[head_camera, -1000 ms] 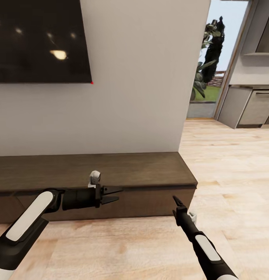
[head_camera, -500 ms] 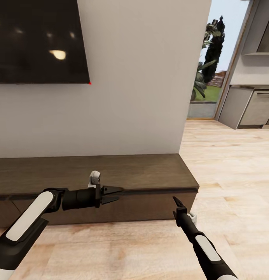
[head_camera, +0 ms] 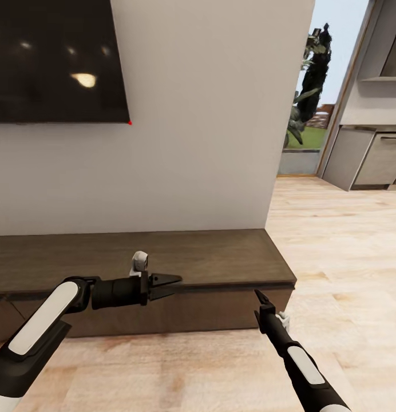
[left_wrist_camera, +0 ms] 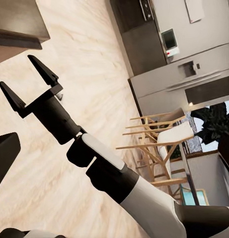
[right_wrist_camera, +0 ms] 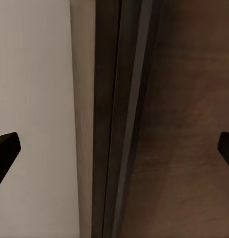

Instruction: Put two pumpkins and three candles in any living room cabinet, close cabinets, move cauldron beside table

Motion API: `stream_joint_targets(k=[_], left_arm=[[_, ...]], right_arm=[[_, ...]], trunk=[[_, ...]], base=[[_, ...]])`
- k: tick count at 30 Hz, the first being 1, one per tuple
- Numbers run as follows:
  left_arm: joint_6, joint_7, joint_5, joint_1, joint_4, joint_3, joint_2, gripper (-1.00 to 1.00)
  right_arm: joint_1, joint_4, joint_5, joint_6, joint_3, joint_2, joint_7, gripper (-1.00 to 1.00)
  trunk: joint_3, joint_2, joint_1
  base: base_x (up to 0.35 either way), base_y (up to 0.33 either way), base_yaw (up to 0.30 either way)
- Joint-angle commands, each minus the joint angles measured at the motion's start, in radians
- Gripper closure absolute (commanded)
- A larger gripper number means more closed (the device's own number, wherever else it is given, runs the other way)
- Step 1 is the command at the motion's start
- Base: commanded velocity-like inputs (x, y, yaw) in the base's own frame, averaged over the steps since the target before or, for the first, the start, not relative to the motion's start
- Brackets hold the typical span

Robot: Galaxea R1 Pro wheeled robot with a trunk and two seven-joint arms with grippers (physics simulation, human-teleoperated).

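My left end effector (head_camera: 169, 285) hangs released, jaws spread, before the cabinet (head_camera: 209, 257). My right end effector (head_camera: 258, 296) is also released, empty, pointing at the cabinet's closed front near its right end, above the wood floor (head_camera: 335, 240).

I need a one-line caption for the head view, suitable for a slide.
Both open grippers, left and right, are held in front of the long dark cabinet under the wall-mounted TV.
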Motion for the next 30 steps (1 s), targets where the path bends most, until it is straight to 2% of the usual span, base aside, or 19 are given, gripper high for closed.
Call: stream_joint_targets(k=[1,30], left_arm=[[0.001,0.002,0.003,-0.001,0.0,-0.001,0.001,-1.0],[0.001,0.002,0.003,-0.001,-0.001,-0.002,-0.001,-1.0]], right_arm=[[0.0,0.0,-0.01,0.009,-0.003,0.0,0.002,-1.0],[-0.001,0.028,-0.01,0.009,-0.003,-0.01,-0.002,-1.0]], trunk=[[-0.001,0.0,0.0],[-0.001,0.0,0.0]], base=[[0.067,0.0,0.0],[0.075,0.0,0.0]])
